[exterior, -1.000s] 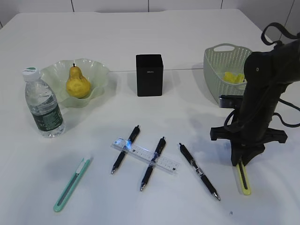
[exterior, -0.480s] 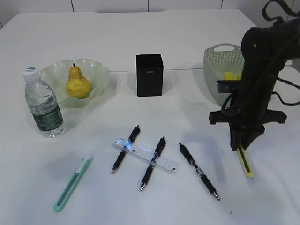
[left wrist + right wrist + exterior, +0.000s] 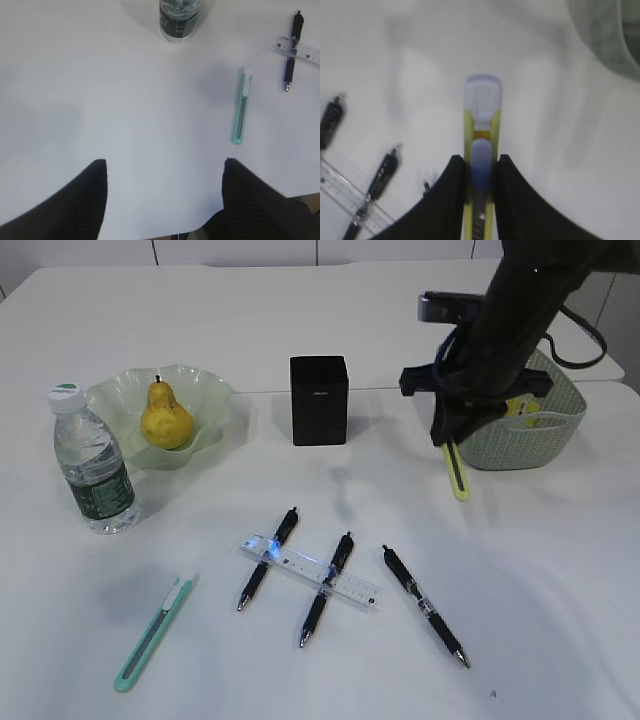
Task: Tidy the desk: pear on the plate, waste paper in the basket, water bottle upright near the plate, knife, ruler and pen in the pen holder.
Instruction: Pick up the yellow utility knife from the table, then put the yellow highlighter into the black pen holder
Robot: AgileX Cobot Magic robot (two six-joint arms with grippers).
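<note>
My right gripper (image 3: 447,435) (image 3: 481,157) is shut on a yellow-green knife (image 3: 457,472) (image 3: 482,115), which hangs in the air between the black pen holder (image 3: 319,400) and the basket (image 3: 540,440). A teal knife (image 3: 152,635) (image 3: 241,106) lies at the front left. The clear ruler (image 3: 312,572) rests across two black pens (image 3: 268,558), with a third pen (image 3: 424,605) to its right. The pear (image 3: 166,418) sits on the plate (image 3: 215,390), and the water bottle (image 3: 92,465) stands upright beside it. My left gripper (image 3: 165,162) is open over bare table.
A scrap of yellow waste paper (image 3: 518,405) shows inside the basket, mostly hidden behind my right arm. The table's front edge runs just under the left gripper's fingers (image 3: 80,200). The bottle's base (image 3: 179,17) is at the top of the left wrist view.
My right gripper has lifted the yellow-green knife off the table at the front right and carried it up and back-left, to the front of the basket. Nothing else has moved.
</note>
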